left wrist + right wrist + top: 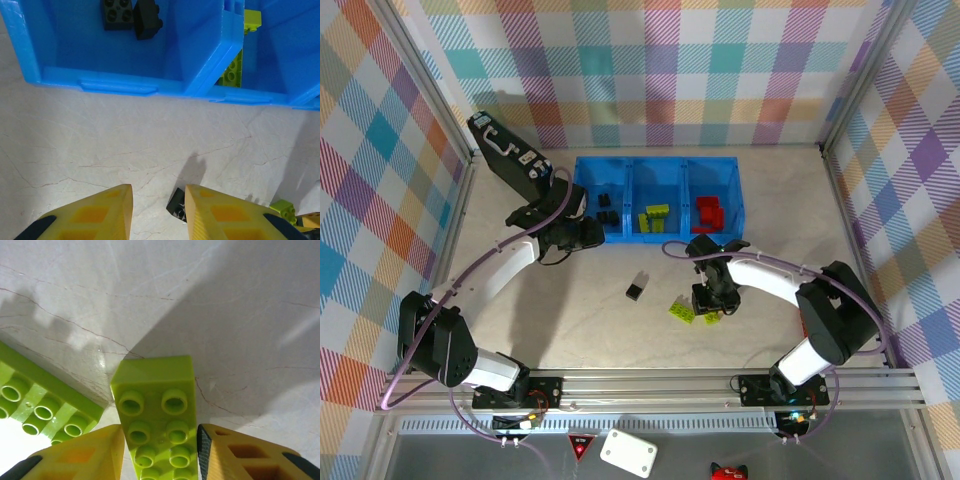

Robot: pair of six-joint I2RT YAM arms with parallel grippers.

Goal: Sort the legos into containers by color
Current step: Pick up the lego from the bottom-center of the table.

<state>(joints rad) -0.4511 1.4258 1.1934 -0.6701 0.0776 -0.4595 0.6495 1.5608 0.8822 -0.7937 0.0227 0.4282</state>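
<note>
Right gripper [160,430] is down on the table, right of centre, both fingers closing on the long sides of a lime brick [155,390]. That's not a grip yet. The brick lies studs up, its long axis running straight out from between the fingers, away from the wrist. A second lime brick [45,400] lies just beside it, angled across.

Left gripper [159,195] hangs in front of the blue tray [655,160], jaws slightly parted and holding nothing. A loose black brick [637,289] sits mid-table, well apart from the tray.

The tray stands at the table's far edge, its three compartments in a row. Black bricks [606,208] are in the left one, lime bricks [654,217] in the middle, red bricks [709,212] in the right.
</note>
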